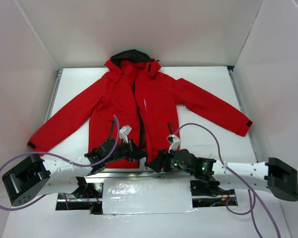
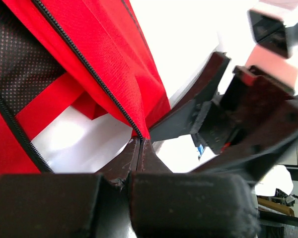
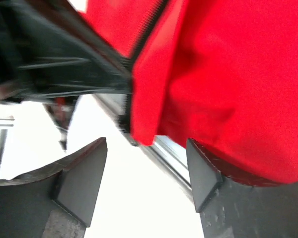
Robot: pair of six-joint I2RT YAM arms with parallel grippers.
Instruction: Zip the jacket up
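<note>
early step: mating zipper ends at the 6 o'clock hem of the jacket, spread flat, hood at 12. pinching one hem corner with left gripper fully closed; right gripper wide apart, empty, astride the same one. next: likely clamping there, seating the pin.

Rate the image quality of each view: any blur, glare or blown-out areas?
Top external: sharp and evenly lit, with glare on the shiny sheet at the bottom centre. Left wrist: zipper teeth crisp, the table blown out to white, the left end effector dark and soft. Right wrist: smeared throughout, worst in the upper left; weave of the jacket lost.
</note>
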